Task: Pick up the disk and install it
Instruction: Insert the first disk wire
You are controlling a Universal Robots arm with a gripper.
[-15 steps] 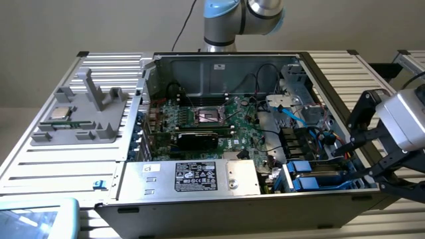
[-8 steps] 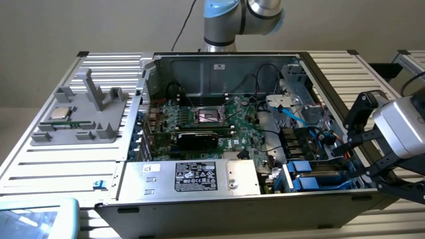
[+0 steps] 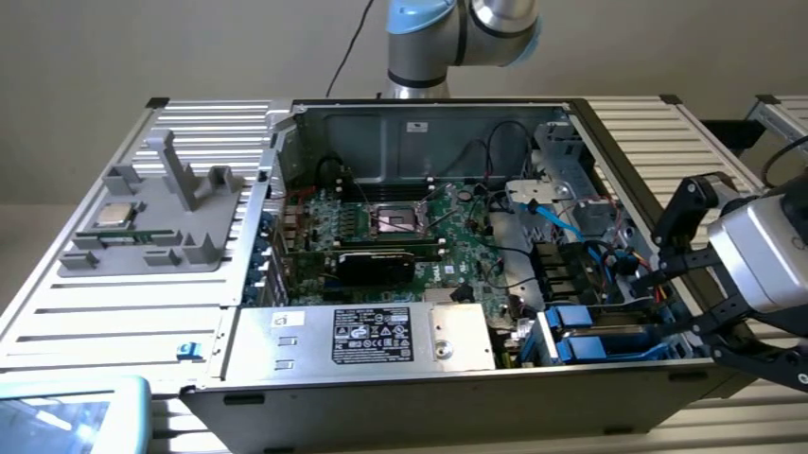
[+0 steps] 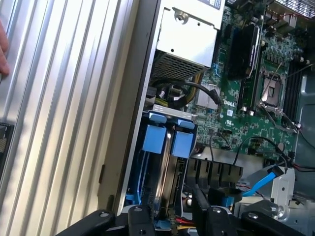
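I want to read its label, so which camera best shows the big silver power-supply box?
The exterior view: the silver power-supply box lies whole, its black label facing the camera. The wrist view catches its metal face and mesh end, label mostly cut off.

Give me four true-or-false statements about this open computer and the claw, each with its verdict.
1. The claw is open and holds nothing. True.
2. The claw hangs at the exterior view's left. False: it is at that view's right, by the drive bay.
3. A blue-framed disk sits in the drive bay of the case. True.
4. The small silver chip lies inside the case. False: it rests on the grey fixture outside it.
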